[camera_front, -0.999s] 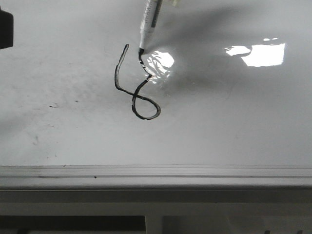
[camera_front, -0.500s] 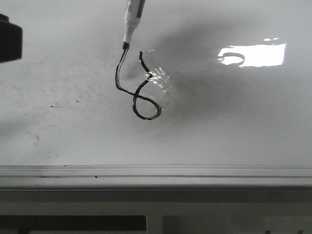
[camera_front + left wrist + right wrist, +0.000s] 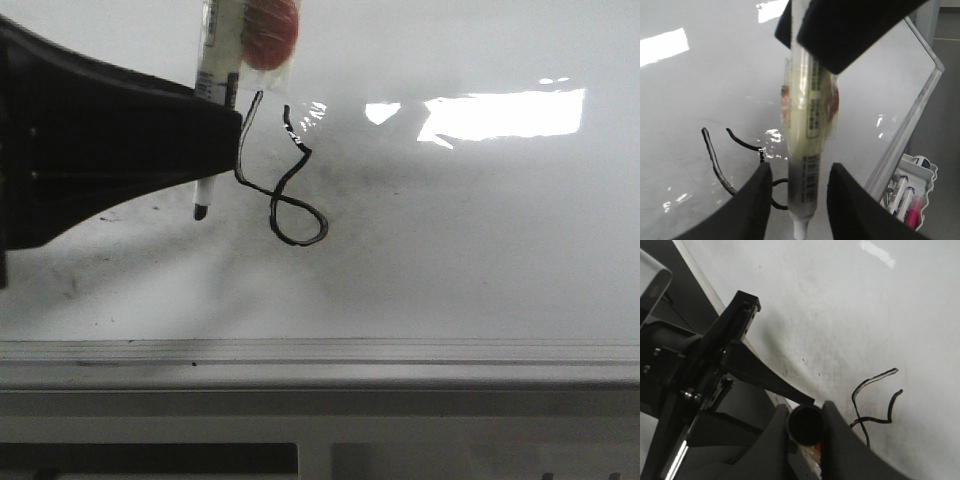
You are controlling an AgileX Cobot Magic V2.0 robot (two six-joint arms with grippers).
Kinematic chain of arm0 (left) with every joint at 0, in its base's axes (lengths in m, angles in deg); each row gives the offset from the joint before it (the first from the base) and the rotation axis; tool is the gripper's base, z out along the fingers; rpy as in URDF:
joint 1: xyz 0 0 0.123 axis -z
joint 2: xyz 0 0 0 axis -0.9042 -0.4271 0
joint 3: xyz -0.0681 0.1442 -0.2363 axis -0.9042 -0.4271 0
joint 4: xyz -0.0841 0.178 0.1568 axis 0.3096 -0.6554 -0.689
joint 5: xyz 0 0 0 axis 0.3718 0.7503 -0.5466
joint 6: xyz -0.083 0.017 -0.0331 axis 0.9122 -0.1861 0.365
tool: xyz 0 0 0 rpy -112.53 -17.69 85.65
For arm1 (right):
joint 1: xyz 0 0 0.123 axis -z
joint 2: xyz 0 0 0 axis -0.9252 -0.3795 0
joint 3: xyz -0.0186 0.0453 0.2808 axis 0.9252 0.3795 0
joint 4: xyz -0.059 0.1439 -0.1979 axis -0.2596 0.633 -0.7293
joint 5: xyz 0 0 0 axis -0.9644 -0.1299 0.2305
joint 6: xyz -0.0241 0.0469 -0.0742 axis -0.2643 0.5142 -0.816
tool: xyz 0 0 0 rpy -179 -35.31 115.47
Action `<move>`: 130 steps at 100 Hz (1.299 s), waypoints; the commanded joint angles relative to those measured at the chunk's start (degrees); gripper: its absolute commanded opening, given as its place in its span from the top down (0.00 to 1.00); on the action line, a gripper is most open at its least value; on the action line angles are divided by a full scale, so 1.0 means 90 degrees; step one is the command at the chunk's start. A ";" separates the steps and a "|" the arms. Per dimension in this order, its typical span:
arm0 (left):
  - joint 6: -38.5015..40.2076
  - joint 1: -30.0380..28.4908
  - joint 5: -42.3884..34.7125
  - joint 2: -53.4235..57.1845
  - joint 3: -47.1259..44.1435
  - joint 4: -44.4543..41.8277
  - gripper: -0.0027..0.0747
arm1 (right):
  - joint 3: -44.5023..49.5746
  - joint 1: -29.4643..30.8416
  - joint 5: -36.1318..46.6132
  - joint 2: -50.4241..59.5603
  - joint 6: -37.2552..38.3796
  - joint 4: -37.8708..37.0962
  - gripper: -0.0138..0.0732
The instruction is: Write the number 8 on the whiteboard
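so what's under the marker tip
Bare whiteboard lies under the marker tip, left of the number 8. Whether it touches is unclear; the left gripper covers the barrel.

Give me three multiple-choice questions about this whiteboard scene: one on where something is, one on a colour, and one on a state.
1. In the front view, where is the marker's tip relative to the number 8?
A. To its left
B. To its right
C. Inside its lower loop

2. What colour is the ink of the figure?
A. Red
B. Black
C. Green

3. What state is the upper part of the figure in?
A. Closed into a loop
B. Open, its two ends apart
C. Wiped away

Answers:
1. A: the marker points down beside the number 8, its tip left of the strokes.
2. B: the strokes are black on the whiteboard.
3. B: only the lower loop is closed, and a gap separates the top ends.
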 commanded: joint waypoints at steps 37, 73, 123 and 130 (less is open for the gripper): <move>0.0047 0.0055 -0.0682 0.0008 0.0204 0.0170 0.99 | -0.0213 -0.0027 0.0278 0.0119 0.0042 0.0043 0.79; 0.0539 0.0055 0.0389 0.0268 0.0204 0.1923 0.99 | -0.0213 0.0112 -0.0380 0.0131 0.0052 0.0043 0.36; 0.0539 0.0055 0.1116 0.0269 0.0204 0.4018 0.99 | -0.0213 0.0123 -0.0638 0.0131 0.0055 0.0043 0.36; 0.0539 0.0055 0.1116 0.0269 0.0204 0.4006 0.99 | -0.0213 0.0123 -0.0638 0.0131 0.0055 0.0043 0.36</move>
